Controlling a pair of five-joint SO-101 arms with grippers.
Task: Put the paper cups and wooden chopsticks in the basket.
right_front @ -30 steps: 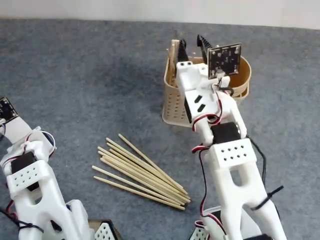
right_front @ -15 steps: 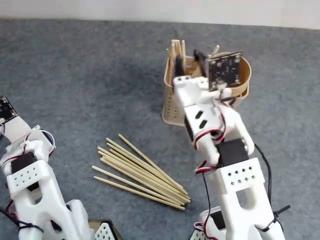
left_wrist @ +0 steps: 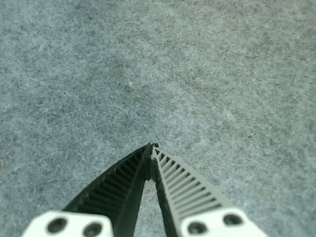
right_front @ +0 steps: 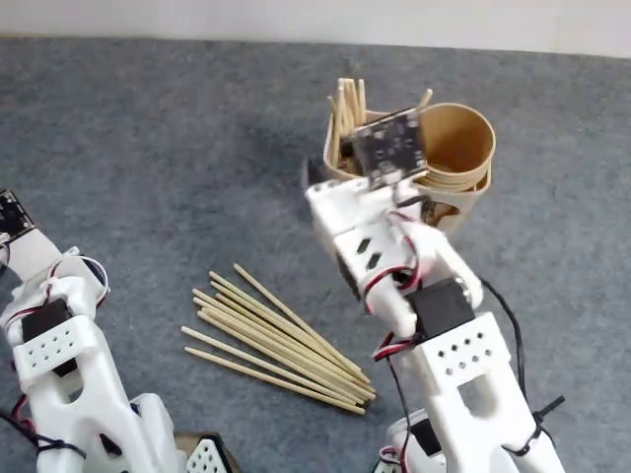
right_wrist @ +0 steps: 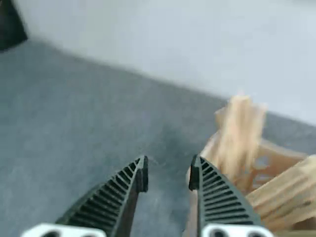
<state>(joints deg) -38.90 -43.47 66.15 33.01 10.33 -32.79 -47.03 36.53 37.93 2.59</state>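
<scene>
A tan perforated basket [right_front: 329, 163] stands at the back of the grey carpet, with a stack of brown paper cups [right_front: 456, 138] and a bundle of wooden chopsticks [right_front: 347, 106] upright in it. Several more chopsticks [right_front: 281, 340] lie loose on the carpet in front of it. My right arm [right_front: 394, 256] leans over the basket's left front. In the right wrist view, its gripper [right_wrist: 168, 174] is open and holds nothing, just beside the basket [right_wrist: 261, 165] and its chopsticks [right_wrist: 239, 129]. My left gripper [left_wrist: 150, 147] is shut and holds nothing over bare carpet; its arm [right_front: 49, 335] is at the lower left.
A pale wall [right_wrist: 173, 39] runs behind the carpet's far edge. Open carpet [right_front: 168, 158] lies left of the basket and between the two arms.
My right arm has swung left and drawn back from above the basket, uncovering the cups and the upright chopsticks. The left arm has not moved.
</scene>
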